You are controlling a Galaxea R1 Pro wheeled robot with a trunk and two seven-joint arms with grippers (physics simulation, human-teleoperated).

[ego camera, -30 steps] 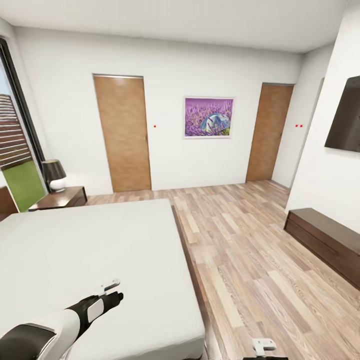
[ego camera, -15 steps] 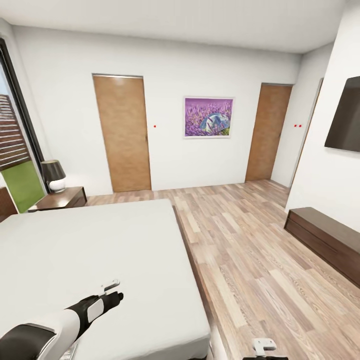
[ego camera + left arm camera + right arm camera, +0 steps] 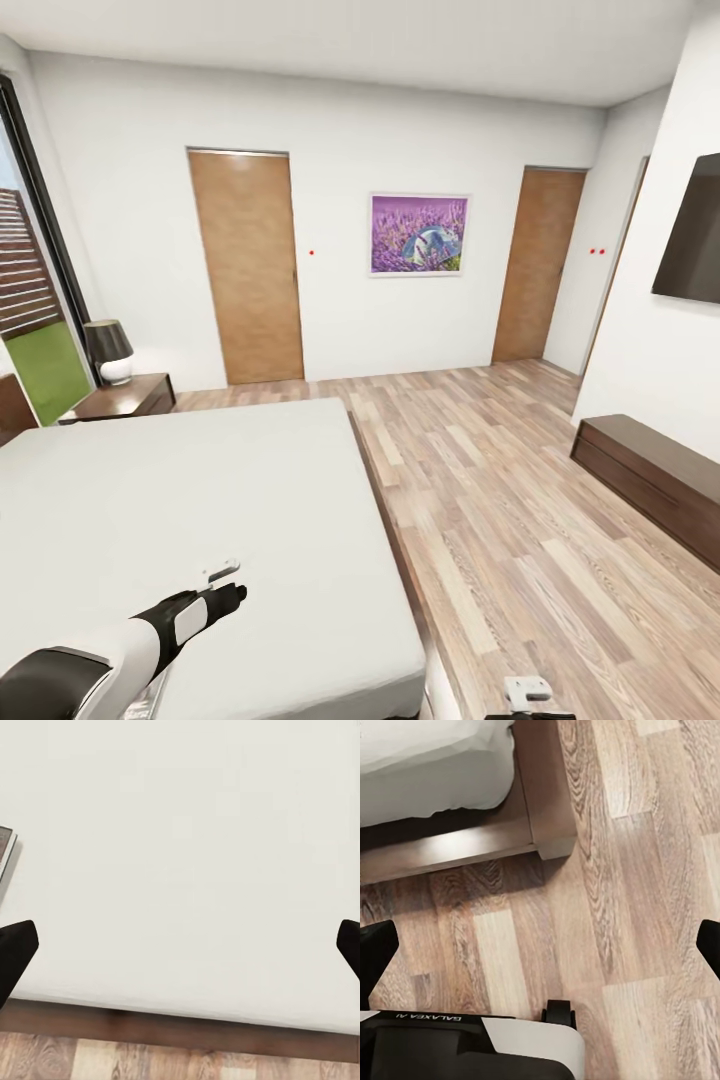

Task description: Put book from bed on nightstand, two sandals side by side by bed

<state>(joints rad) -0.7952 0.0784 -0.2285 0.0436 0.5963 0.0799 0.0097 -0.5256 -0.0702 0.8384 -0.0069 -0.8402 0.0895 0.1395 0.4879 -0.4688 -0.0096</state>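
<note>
Slightly more of the wide off-white mattress bed (image 3: 200, 500) shows at the near corner than a second ago; the whole view has drifted, so the camera moves, not the furniture. Left pincer (image 3: 222, 574) hovers over the mattress, jaws wide and empty. Right pincer (image 3: 527, 690) hangs over the brown plank floor (image 3: 520, 540), equally wide. Beside the left pincer lies a thin book's edge (image 3: 6, 851), probably the paperback. Far off stands the dark-brown nightstand (image 3: 125, 396). No sandals appear, so searching lies ahead.
</note>
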